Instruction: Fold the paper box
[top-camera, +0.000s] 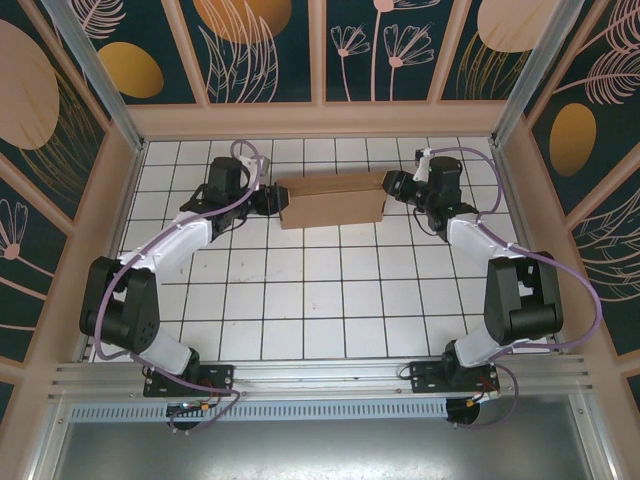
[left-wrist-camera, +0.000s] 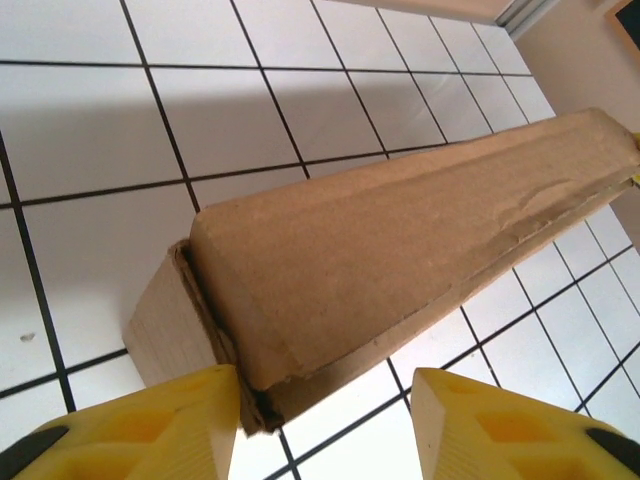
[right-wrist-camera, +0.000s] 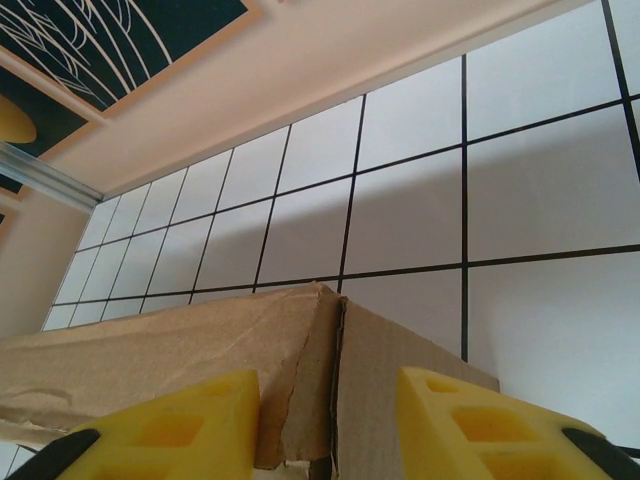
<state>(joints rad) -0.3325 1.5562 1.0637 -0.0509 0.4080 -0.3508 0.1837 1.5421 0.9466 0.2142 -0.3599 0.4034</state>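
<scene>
No legible text, label, brand, number or sign in any view.
- paper box (top-camera: 335, 205): plain brown cardboard, faces unprinted; same at close range from both wrist views.
- wall panels (top-camera: 255, 60): leaf and flower drawings, orange discs on dark ground; no lettering.
- tiled table (top-camera: 300, 300): white squares, black grid lines, no markings.

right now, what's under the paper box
Beneath the paper box lies the white tiled table, its black grid lines running out on every side. The patch directly under the cardboard is covered, so anything there cannot be seen.
</scene>
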